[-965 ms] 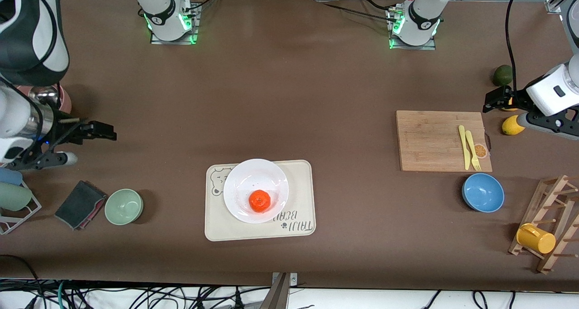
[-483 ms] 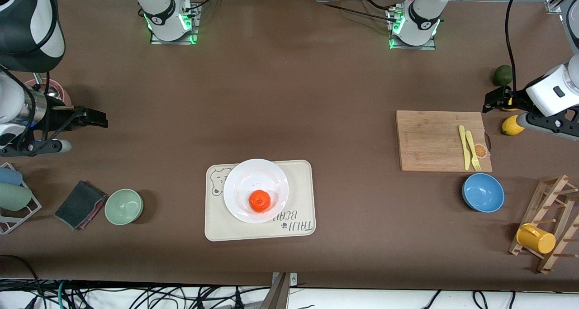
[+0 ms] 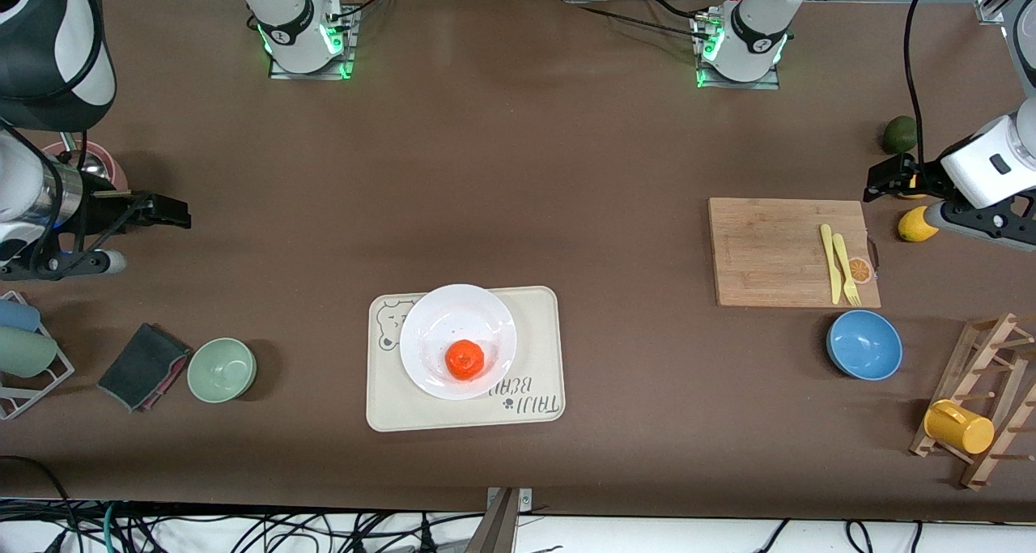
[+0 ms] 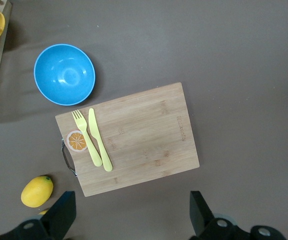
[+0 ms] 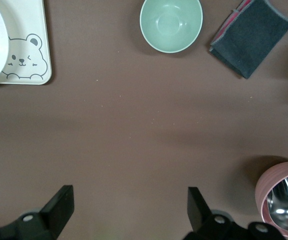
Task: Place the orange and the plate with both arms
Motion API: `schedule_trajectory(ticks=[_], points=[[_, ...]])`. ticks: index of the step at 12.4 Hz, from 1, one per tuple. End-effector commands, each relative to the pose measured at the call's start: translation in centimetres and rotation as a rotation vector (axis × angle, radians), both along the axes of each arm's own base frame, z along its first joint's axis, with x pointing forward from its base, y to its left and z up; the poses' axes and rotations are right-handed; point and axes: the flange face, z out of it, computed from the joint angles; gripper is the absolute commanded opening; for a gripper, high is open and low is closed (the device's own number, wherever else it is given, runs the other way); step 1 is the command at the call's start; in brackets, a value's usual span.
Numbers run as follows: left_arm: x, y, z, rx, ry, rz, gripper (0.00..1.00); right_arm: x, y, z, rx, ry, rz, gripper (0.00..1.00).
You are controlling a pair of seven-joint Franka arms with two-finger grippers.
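Orange (image 3: 464, 359) sits on plate (image 3: 458, 341) — both tools spread, empty.

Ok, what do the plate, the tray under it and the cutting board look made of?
The plate: glossy white, likely ceramic or melamine, with soft highlights. The bear-print tray: matte cream, probably plastic or silicone, with rounded corners. The cutting board: bamboo or wood, showing light grain strips.

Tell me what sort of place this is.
Probably a robotics lab staged as a kitchen table: two arm bases are bolted along the brown table, loose cables hang at its edge, and it holds a cutting board, bowls and a plate carrying an orange.
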Motion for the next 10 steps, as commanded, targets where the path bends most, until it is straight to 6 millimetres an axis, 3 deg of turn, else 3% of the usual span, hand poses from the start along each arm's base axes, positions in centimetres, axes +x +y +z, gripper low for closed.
schedule_trajectory(ticks=[1,3,10], points=[[0.1,0.2,0.1,0.011,-0.008,-0.022,1.00,-1.0,-0.6,2.5,-0.045,0.019,-0.002,1.00],[0.1,0.2,0.1,0.009,-0.008,-0.022,1.00,-0.8,-1.1,4.8,-0.047,-0.014,-0.011,1.00],[0.2,0.2,0.0,0.010,-0.007,-0.022,1.00,-0.4,-1.3,4.1,-0.036,-0.011,-0.011,1.00]])
